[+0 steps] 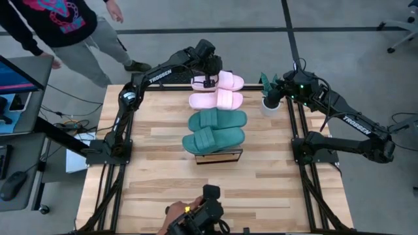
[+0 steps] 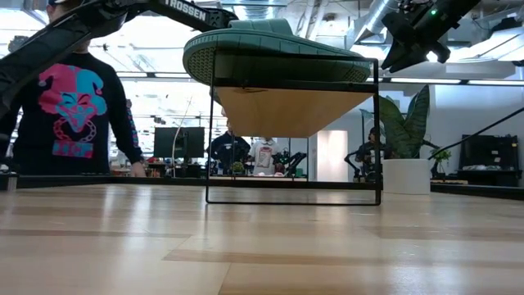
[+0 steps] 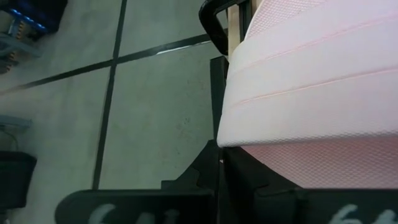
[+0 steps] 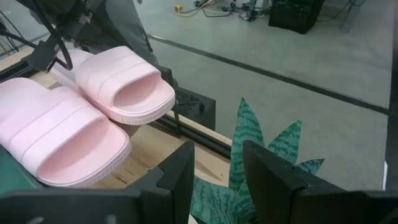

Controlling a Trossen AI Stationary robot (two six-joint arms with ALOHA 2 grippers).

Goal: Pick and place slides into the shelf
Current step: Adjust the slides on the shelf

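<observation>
Slides, two pink and two teal, lined up atop shelf. Left gripper closed, over far pink slide. Right gripper fingers apart, beside shelf's far end above potted plant.

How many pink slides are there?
2. Both sit at the far end of the shelf: the farthest pink slide, with the shut left gripper at its end, and the second pink slide next to the green ones. None looks hidden.
</observation>
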